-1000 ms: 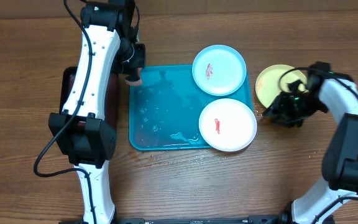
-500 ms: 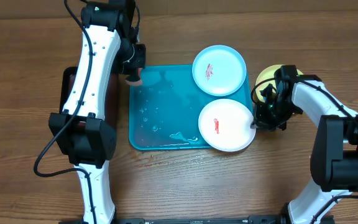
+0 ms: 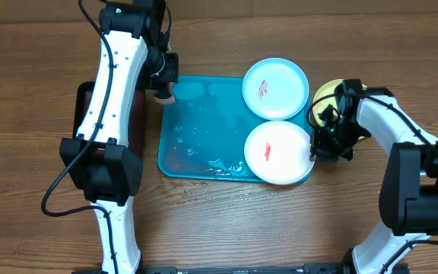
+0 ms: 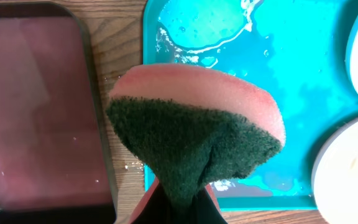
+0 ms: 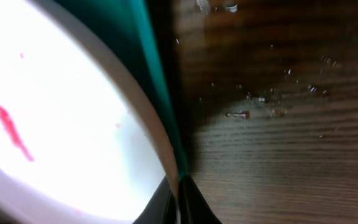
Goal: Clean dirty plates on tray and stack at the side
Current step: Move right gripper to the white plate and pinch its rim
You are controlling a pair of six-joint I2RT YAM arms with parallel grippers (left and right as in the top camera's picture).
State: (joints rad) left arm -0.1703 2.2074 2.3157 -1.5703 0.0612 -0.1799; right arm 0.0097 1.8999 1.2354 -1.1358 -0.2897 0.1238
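Observation:
The turquoise tray (image 3: pixel 196 129) is wet and holds the pale cyan plate (image 3: pixel 275 89) at its far right and the white plate (image 3: pixel 280 152) at its near right, each with a red smear. The yellow-green plate (image 3: pixel 320 93) lies on the tabletop (image 3: pixel 401 46) right of the tray, partly hidden by my right arm. My right gripper (image 3: pixel 315 150) is shut at the tray's right rim; the right wrist view shows its fingers (image 5: pixel 180 193) pinching the white plate's edge (image 5: pixel 61 112) together with the tray rim (image 5: pixel 160 118). My left gripper (image 3: pixel 162 93) is shut on a pink-and-green sponge (image 4: pixel 191 124) over the tray's left edge (image 4: pixel 291 93).
A black tray with a dark red inside (image 4: pixel 36 106) lies left of the turquoise tray, mostly under my left arm (image 3: pixel 112 91). Water drops lie on the wood (image 5: pixel 253 106) right of the tray.
My right gripper moved from the yellow-green plate to the tray's right rim and shut there. The tray then shifted and turned slightly, carrying the cyan plate rightward. The left arm stayed still.

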